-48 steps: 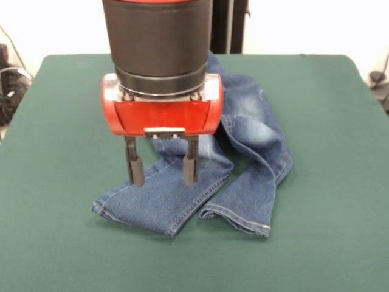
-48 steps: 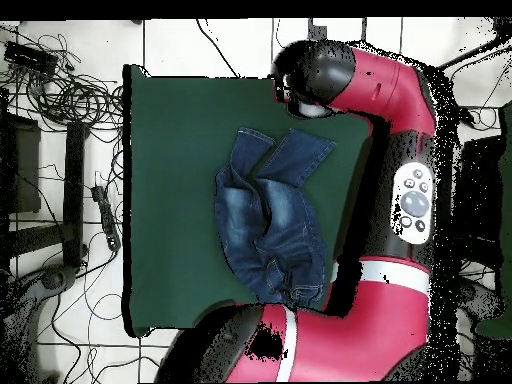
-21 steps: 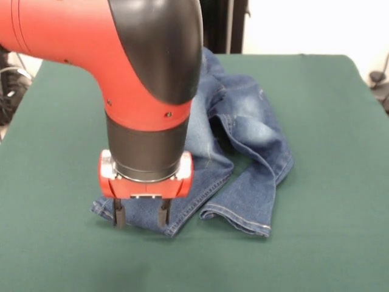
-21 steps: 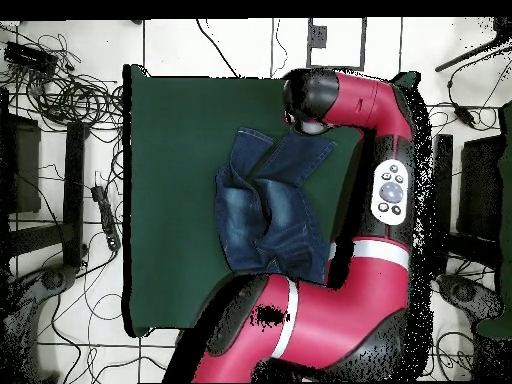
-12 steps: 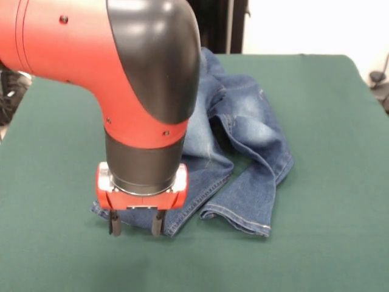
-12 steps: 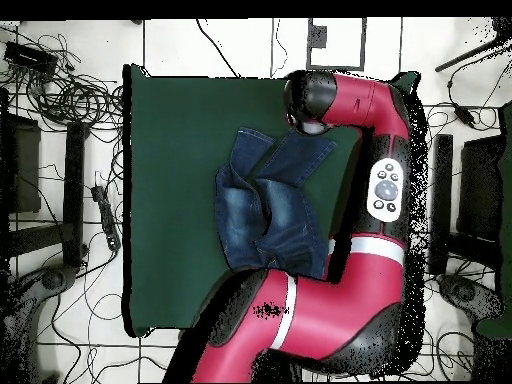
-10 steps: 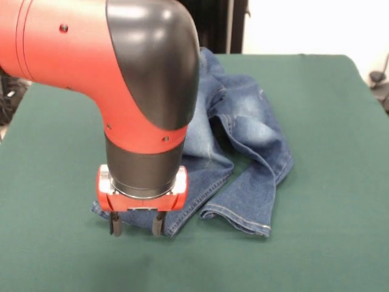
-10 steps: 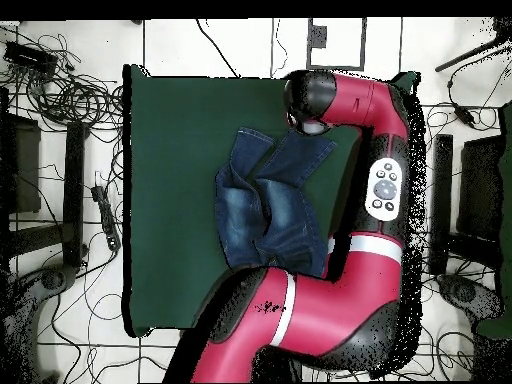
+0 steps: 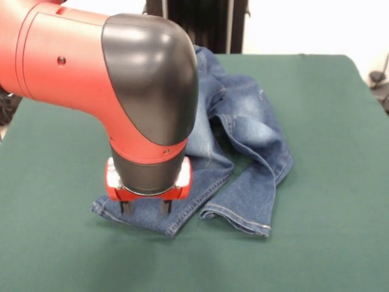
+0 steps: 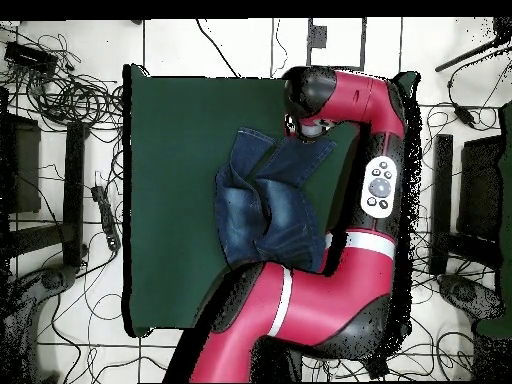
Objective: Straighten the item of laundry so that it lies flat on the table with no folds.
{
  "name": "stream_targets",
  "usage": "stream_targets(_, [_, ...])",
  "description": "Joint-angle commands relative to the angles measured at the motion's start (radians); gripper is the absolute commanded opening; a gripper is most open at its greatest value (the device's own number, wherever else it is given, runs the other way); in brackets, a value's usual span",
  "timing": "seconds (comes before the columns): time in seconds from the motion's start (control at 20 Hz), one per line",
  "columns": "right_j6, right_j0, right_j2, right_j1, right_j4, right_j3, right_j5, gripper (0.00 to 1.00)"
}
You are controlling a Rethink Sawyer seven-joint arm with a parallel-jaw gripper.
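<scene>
The jeans [image 9: 243,140] lie crumpled on the dark green desk [image 9: 328,97], roughly at its middle in the overhead view [image 10: 265,205], with bare cloth showing on every side of them. In the front view the two legs run toward the camera from a bunched waist end that is partly hidden behind the arm. One leg, the right-hand one in that view, bends and twists on itself, with a faded whitish patch on its upper part and its hem turned toward the other leg. The other leg lies flatter, and its hem end points to the lower left of the jeans. The two hems sit just beside each other, with a small wedge of green desk between the legs higher up. The red and black arm [image 9: 109,73] comes down over the flatter leg, its wrist standing upright above the denim. The gripper [image 9: 144,207] is down at that leg near its hem, its two dark fingers set apart at a moderate width with the tips at the cloth; no fold of denim shows pinched between them. In the overhead view the arm [image 10: 385,140] curves around one side of the jeans and its black end covers the gripper.
</scene>
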Motion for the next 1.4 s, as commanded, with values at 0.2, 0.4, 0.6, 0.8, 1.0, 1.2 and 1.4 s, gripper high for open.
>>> stream_targets(0.2, [-0.111, 0.022, 0.075, -0.071, 0.024, 0.062, 0.080, 1.00])
stream_targets(0.4, [-0.121, 0.019, 0.058, -0.078, 0.002, 0.168, -0.032, 1.00])
stream_targets(0.6, [-0.148, 0.018, 0.057, -0.043, -0.020, 0.152, -0.022, 1.00])
stream_targets(0.8, [-0.142, 0.020, 0.063, -0.016, -0.025, 0.112, 0.009, 1.00])
stream_targets(1.0, [-0.138, 0.020, 0.061, -0.014, -0.029, 0.111, 0.009, 1.00])
stream_targets(1.2, [-0.137, 0.020, 0.063, -0.006, -0.033, 0.109, -0.005, 1.00])
stream_targets(1.4, [-0.133, 0.021, 0.066, 0.015, -0.036, 0.085, 0.014, 1.00])
